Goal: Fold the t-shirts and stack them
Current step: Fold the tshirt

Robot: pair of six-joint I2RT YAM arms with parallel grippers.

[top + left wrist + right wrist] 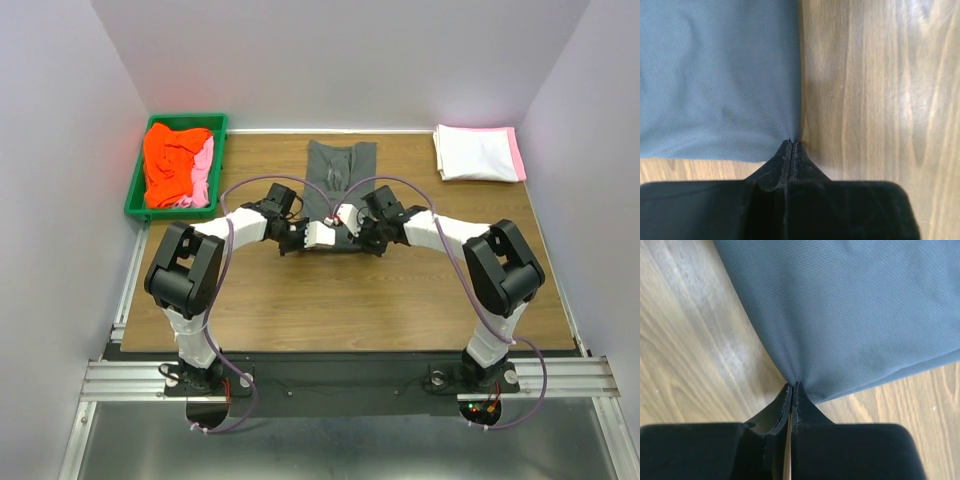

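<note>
The dark charcoal grey t-shirt (341,168) lies in a narrow strip on the wooden table (300,300), at the middle back. My left gripper (297,243) is at its near left corner, jaws shut, with the cloth's corner (720,75) at their tips (791,145). My right gripper (377,243) is at the near right corner, jaws shut on the cloth (855,305), which draws taut into their tips (793,386). Orange-red (172,158) and light pink (203,172) t-shirts lie crumpled in the bin. A folded white t-shirt (474,152) lies on a pink one (518,152) at the back right.
The green plastic bin (134,190) stands at the back left corner of the table. Grey walls close in the back and both sides. Both arms reach inward, their wrists almost meeting over the shirt's near edge.
</note>
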